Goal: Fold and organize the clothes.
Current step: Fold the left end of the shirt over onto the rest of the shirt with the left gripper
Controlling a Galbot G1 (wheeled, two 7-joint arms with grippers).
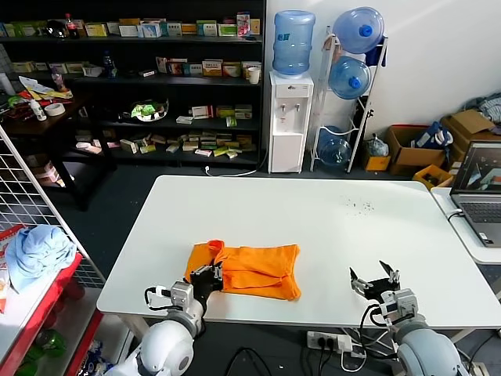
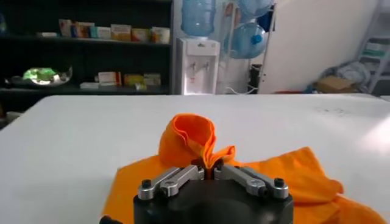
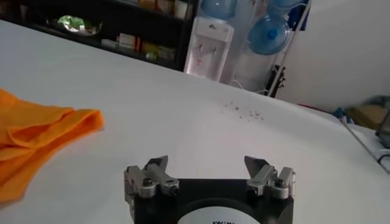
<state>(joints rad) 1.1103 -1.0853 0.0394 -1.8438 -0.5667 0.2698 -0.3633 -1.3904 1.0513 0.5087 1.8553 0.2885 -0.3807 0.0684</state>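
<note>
Table (image 1: 329,235) taken as the landmark throughout: white, wide, spanning most of the head view.

T-shirt (image 1: 254,270) lying on the near-left part of the table, close to the front edge; bright orange, already doubled into a rough rectangle, so judged partly folded. Right end fairly flat and squared; left end bunched and raised, not yet laid down. Remaining, as a guess: finishing that left fold, smoothing, then setting the bundle somewhere tidy. No lettering visible.

Long axis running left to right, roughly parallel to the table's front edge, tilted a little. Collar end and hem end impossible to tell apart in this crumpled state.

Left gripper (image 2: 208,172) at the table's near-left edge, on the shirt's left end, fingers clenched on a pinch of orange cloth that rises in a puckered peak just beyond them.

Right gripper (image 3: 208,173) low over bare table near the front-right edge, well apart from the shirt, fingers spread wide and holding nothing; seemingly waiting.
</note>
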